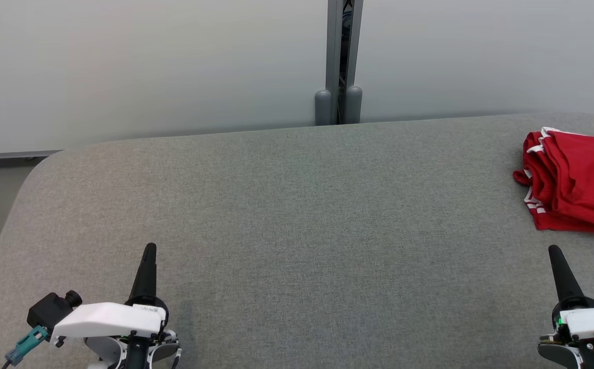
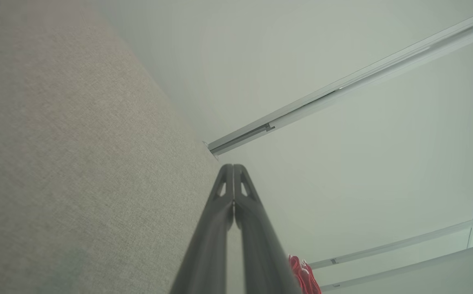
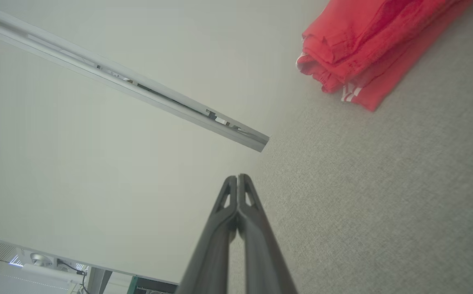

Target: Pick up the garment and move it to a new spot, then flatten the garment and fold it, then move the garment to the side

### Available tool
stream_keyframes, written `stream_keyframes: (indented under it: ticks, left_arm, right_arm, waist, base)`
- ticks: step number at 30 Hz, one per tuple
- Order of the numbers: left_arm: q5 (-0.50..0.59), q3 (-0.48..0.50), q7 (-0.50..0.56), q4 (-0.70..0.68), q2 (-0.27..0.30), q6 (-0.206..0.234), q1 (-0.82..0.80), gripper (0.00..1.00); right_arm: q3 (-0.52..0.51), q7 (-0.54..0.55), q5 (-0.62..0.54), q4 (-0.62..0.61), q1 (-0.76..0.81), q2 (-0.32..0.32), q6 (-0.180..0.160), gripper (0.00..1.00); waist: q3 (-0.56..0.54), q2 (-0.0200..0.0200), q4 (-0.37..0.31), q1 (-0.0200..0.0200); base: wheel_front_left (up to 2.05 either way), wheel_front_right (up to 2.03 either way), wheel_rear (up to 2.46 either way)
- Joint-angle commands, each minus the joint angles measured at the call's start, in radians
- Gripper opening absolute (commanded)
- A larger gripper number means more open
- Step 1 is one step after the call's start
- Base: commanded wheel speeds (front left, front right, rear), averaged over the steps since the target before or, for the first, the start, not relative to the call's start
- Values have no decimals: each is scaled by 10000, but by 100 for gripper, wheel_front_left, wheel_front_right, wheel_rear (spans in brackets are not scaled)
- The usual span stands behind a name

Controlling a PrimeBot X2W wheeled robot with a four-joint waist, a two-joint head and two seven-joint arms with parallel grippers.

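Nearest, the left gripper (image 1: pixel 149 251) points forward over the grey table (image 1: pixel 297 215), its two dark fingers pressed together tip to tip with nothing between them. The right gripper (image 1: pixel 554 251) sits level with it and well apart, likewise clenched and empty.

Ahead of the right gripper and slightly to its outer side lies the red garment (image 1: pixel 578 179), a layered bundle with white trim resting on the table close to its right edge. From the left gripper it is far off, across the whole width of the top. The layers look stacked but their edges are uneven, so I cannot tell whether it is properly folded or only heaped.

If the pick-up is the step in hand, it looks like the right arm's job. The fingers should part before the descent, not during it. They should come down on the near, thick edge of the bundle and pinch through enough layers that the whole garment rises rather than one flap peeling away. A good new spot would be the stretch of table between the two grippers and ahead of them, where both arms can reach to flatten it.

Farthest off, beyond the table's back edge, stand a pale wall (image 1: pixel 122 66) and a grey post (image 1: pixel 344 61).
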Motion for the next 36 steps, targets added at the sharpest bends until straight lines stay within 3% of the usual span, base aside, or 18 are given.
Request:
stream_keyframes:
  ticks: [1, 36]
  left_arm:
    - [-282, 69, 68, -25, 50, -94, -290, 0]
    - [-3213, 184, 630, 432, 64, -486, -1153, 0]
  right_arm:
    - [-118, 116, 295, -66, -236, -74, 1, 0]
    - [-889, 1110, 3221, 181, -645, -57, 1, 0]
  waist:
    - [5, -1, 1, 0]
    - [119, -1, 31, 0]
  base:
    - [0, 0, 0]
    - [0, 0, 0]
